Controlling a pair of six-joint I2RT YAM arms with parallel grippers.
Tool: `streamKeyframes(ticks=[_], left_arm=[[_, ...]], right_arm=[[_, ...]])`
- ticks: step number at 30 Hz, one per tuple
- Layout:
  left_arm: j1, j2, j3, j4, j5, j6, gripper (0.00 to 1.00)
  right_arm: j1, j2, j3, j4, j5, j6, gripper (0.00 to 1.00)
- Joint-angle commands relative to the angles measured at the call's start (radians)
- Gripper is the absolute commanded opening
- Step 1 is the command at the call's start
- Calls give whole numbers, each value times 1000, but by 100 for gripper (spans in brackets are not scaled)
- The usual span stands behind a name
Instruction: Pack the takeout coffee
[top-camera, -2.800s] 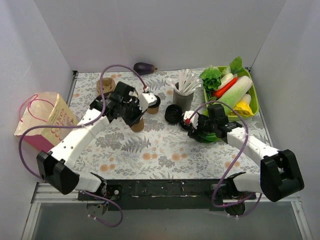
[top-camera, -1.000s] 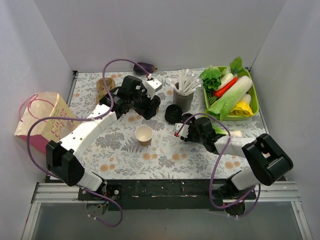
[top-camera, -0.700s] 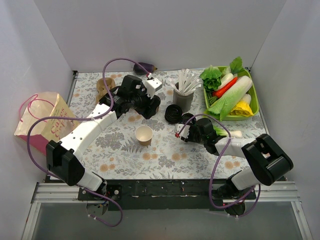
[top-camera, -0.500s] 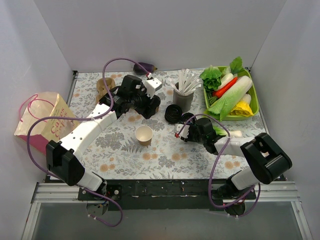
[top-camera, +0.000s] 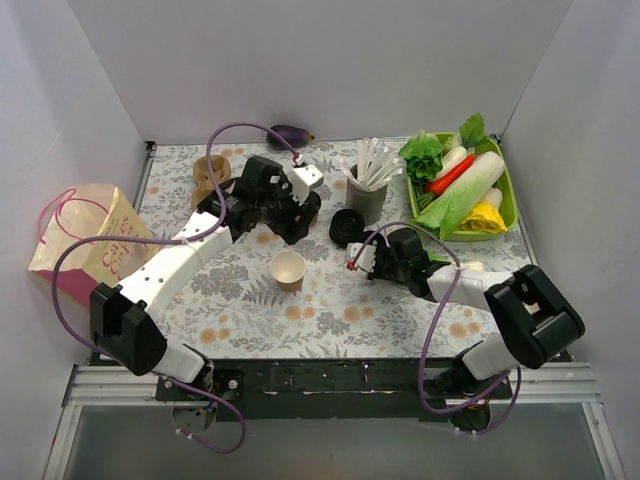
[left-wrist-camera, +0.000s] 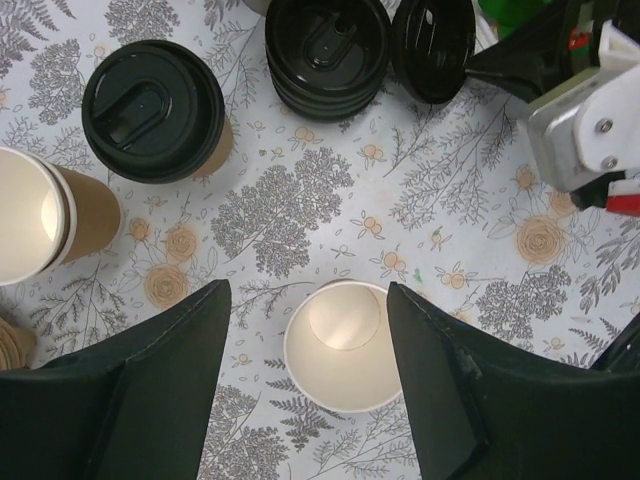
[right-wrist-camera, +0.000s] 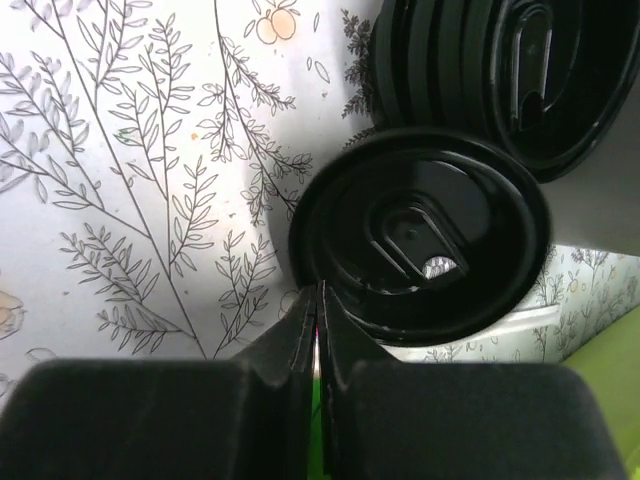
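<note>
Kraft-brown paper cups: one takeout coffee (left-wrist-camera: 152, 110) with its black lid on, one open cup (left-wrist-camera: 345, 345) and a stack of open cups (left-wrist-camera: 40, 215). One loose lid (left-wrist-camera: 432, 35). One stack of lids (left-wrist-camera: 327, 45), its number unclear. One paper bag (top-camera: 90, 245), one pulp cup carrier (top-camera: 210, 172), one eggplant (top-camera: 290, 133), one grey cup (top-camera: 366, 203) of white sticks, too many to count, and one green tray (top-camera: 511, 190).
</note>
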Motion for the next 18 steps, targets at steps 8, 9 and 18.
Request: streamKeyframes(ticks=[8, 9, 18], left_arm=[[0, -184, -162, 90, 193, 253, 66], [0, -209, -174, 104, 231, 282, 66], [-22, -220, -193, 107, 244, 350, 68]], right_arm=[[-19, -258, 300, -640, -430, 172, 1], [-19, -259, 339, -662, -452, 189, 1], [-17, -130, 370, -691, -374, 141, 47]])
